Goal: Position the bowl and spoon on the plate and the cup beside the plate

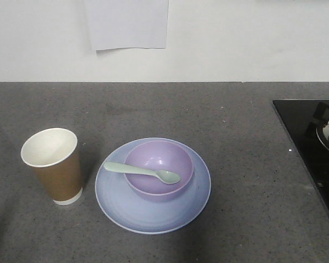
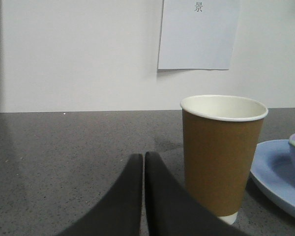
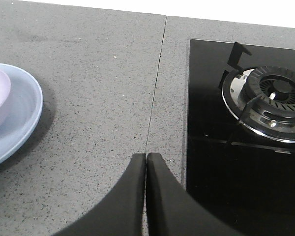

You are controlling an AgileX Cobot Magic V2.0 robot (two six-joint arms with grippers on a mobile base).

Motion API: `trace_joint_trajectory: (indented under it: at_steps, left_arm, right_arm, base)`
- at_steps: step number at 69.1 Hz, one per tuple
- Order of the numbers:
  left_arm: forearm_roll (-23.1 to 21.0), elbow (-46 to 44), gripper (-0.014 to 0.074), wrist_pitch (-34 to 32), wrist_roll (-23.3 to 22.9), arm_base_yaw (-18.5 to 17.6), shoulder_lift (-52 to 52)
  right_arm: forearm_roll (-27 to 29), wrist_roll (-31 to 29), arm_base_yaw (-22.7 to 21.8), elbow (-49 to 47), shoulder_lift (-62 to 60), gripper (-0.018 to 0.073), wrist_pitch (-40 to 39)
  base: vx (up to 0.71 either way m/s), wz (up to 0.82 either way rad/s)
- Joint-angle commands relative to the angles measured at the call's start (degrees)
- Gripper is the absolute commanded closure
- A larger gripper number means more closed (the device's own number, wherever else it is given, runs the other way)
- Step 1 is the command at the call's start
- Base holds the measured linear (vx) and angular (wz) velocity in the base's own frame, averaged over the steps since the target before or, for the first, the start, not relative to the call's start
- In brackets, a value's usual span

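Grey speckled countertop [image 1: 247, 181] runs back to a plain white wall with a sheet of paper [image 1: 129, 23] taped up. From the front view I see the plate [image 1: 126, 211] sitting flat near the counter's middle, the bowl [image 1: 159, 170] upright on it and set slightly toward the back, and the spoon [image 1: 142, 171] lying across the bowl, its scoop inside and its handle poking out over the rim to the left. The cup [image 1: 56, 164] stands upright just beside the plate on that same side, not touching it. As I judge it, the arrangement the task asks for is already there.

My left gripper [image 2: 143, 162] has its two dark fingers pressed together on nothing, low over the counter and near the cup in its wrist view. My right gripper [image 3: 146, 161] is likewise closed and empty, over bare counter between the plate and the black gas hob [image 3: 246, 128].

The risk now is undoing what stands. The cup is tall, light and apparently empty, so if I swing the left arm sideways or forward, a brush could tip it onto the plate or slide it away. The spoon only rests on the rim; a knock to the plate or bowl could roll it off. On the right, a careless sweep could catch the burner [image 3: 268, 101] or nudge the plate's edge.
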Motion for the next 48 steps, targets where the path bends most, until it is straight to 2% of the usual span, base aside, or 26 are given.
trace_joint_trajectory:
  at_steps: [1,18,37,48]
  left_arm:
    - [-0.5,-1.0,0.0603,-4.4,-0.1,0.0,-0.9]
    - [-0.5,-1.0,0.0603,-4.4,-0.1,0.0,-0.9]
    - [-0.5,-1.0,0.0603,-4.4,-0.1,0.0,-0.8]
    - [-0.5,-1.0,0.0603,-4.4,-0.1,0.0,-0.8]
  right_arm:
    - [-1.3,-0.2,-0.4,-1.5,0.3,0.0570,-3.9]
    - [-1.3,-0.4,-0.4,0.0,0.0,0.0570,-5.7]
    - [0.2,-0.9,-0.4,10.0,-6.3,0.0570,-19.8]
    - [2.0,-3.9,-0.4,15.2,-11.2,0.0570,-25.6]
  base:
    - [0.00,0.00]
    - [0.00,0.00]
    - [0.00,0.00]
    - [0.00,0.00]
